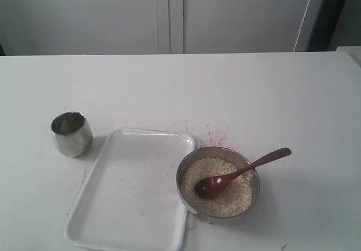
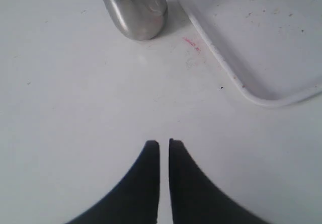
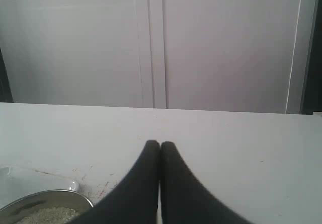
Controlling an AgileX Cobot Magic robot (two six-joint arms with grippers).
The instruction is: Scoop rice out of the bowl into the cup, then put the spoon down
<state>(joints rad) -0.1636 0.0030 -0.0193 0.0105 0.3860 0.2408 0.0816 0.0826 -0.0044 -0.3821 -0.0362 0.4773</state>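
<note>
The steel bowl (image 1: 219,184) sits at the front right of the table, filled with off-white rice (image 1: 223,192). The dark wooden spoon (image 1: 237,175) lies in it, oval end on the grains, handle over the right rim. The small steel cup (image 1: 71,133) stands at the left; the left wrist view shows the cup (image 2: 135,7) ahead of my left gripper (image 2: 164,143), whose fingers are nearly together with a thin gap, holding nothing. My right gripper (image 3: 160,144) is shut and empty above the table, with the bowl's rim (image 3: 48,196) beside it. Neither gripper appears in the exterior view.
A white rectangular tray (image 1: 135,189) lies between cup and bowl, its corner (image 2: 261,58) near the cup in the left wrist view. Faint red marks stain the table behind the bowl. White cabinet doors (image 3: 151,43) stand behind the table.
</note>
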